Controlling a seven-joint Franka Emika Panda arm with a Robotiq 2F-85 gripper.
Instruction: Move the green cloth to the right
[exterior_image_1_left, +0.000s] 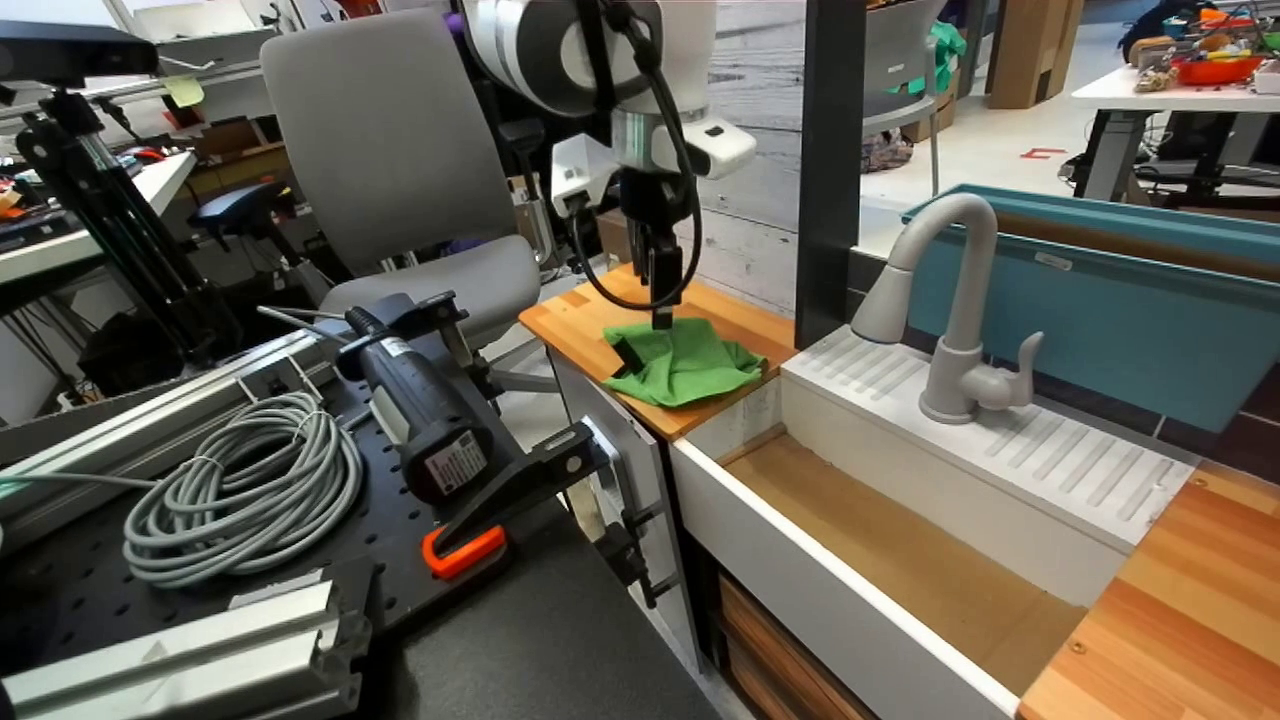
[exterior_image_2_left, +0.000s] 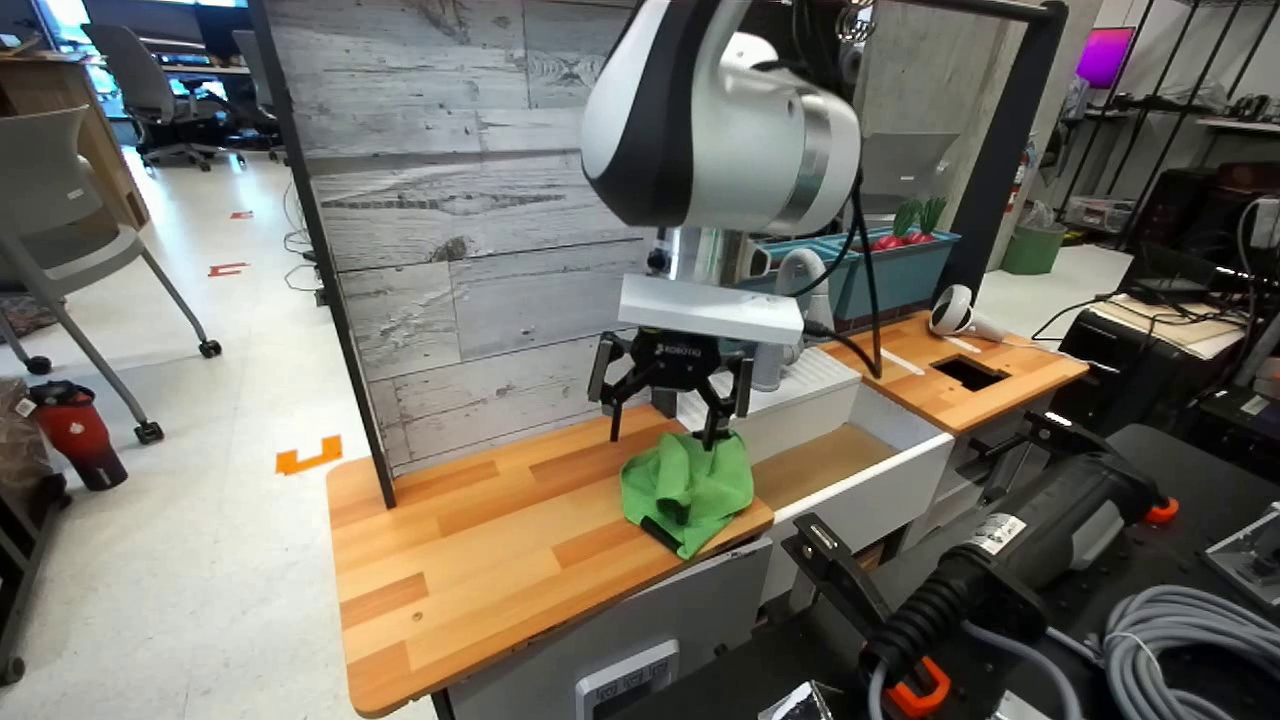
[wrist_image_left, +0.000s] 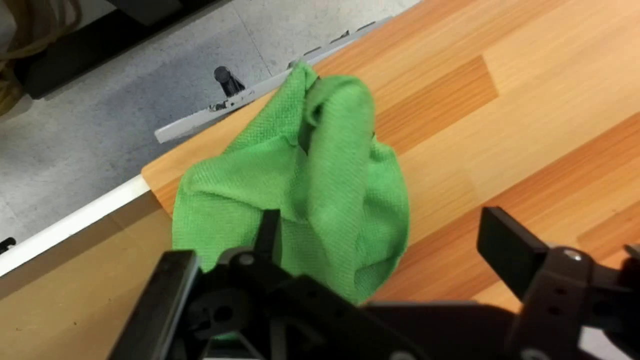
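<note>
Green cloth (exterior_image_1_left: 690, 365) lies crumpled beside the sink (exterior_image_1_left: 790, 590); the gripper (exterior_image_2_left: 663, 432) hovers off-centre above it, fingers (wrist_image_left: 507, 250) apart, so closing here could pinch only a loose edge that slips free.

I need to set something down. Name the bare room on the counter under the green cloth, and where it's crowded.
The counter has one broad bare patch, bordered by the green cloth, the plank wall and the counter's end away from the sink. It's crowded at the sink end: the cloth reaches the edge, with the open gripper low over that area.
</note>
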